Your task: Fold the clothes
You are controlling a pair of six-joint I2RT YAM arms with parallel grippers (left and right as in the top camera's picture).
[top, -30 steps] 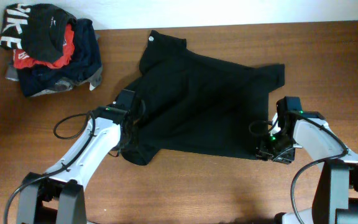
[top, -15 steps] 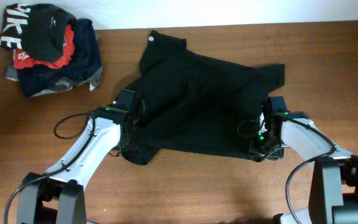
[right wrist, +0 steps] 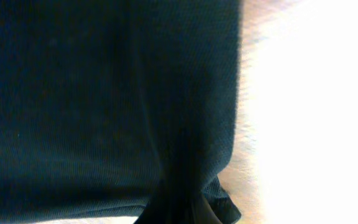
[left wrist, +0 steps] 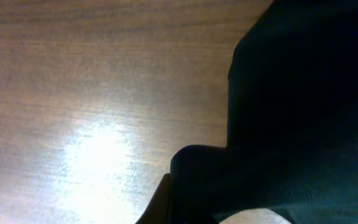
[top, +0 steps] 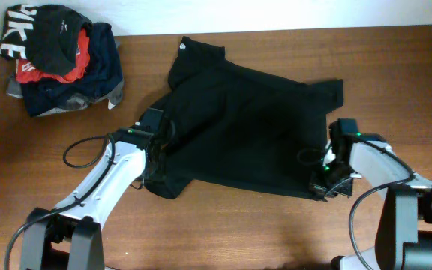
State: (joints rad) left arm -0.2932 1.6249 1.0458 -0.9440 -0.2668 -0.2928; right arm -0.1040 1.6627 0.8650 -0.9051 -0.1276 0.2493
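T-shirt (top: 238, 127) lay rumpled mid-table (top: 223, 232). Left gripper (top: 156, 154) pinched the near hem corner on its side and right gripper (top: 322, 180) pinched the opposite one. Cloth bunched at both, likely so I could lift the hem over.

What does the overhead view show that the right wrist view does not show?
Only overhead: the whole black T-shirt spread out, the left gripper and the right gripper at its lower corners, and a pile of other garments at the table's far left. Only right wrist: the fabric's fine weave and a bunched fold at its edge. Both: the T-shirt and the wooden table.
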